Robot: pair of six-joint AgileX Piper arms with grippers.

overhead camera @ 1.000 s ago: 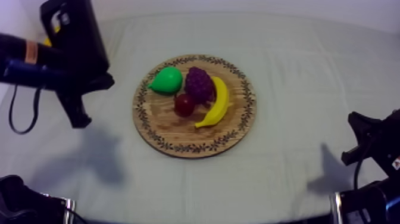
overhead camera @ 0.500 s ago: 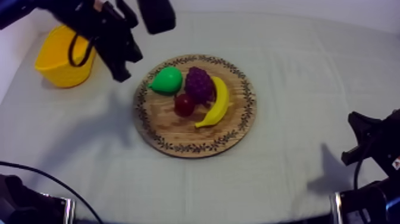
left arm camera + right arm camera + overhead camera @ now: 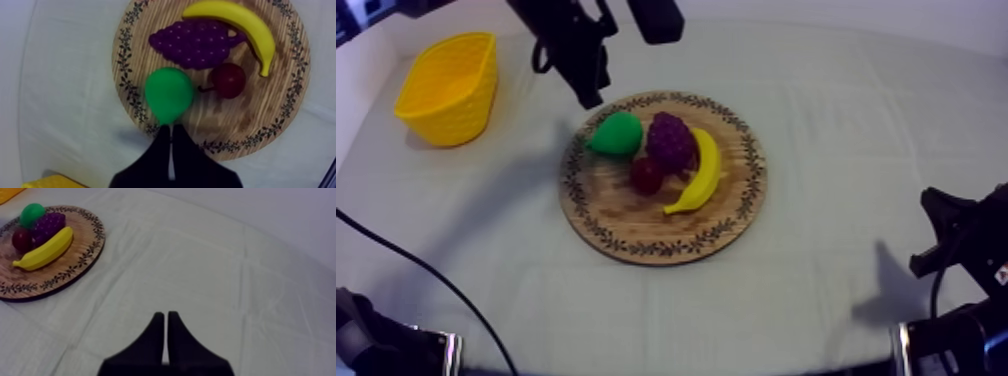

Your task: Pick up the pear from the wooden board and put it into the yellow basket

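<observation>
Dimmish, diffuse light from overhead; soft grey shadows on tabletop [image 3: 816, 110] L of wooden board [image 3: 636, 235], another near R edge.

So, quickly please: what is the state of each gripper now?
Left gripper: jaws closed, holding nothing, close to the pear.
Right gripper: jaws closed, holding nothing, over the cloth.

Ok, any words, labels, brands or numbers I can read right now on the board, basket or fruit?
No readable text anywhere.
The wooden board has a leafy pattern on its rim, not letters.
The yellow basket, pear, grapes, banana and small red fruit carry no marks.
</observation>
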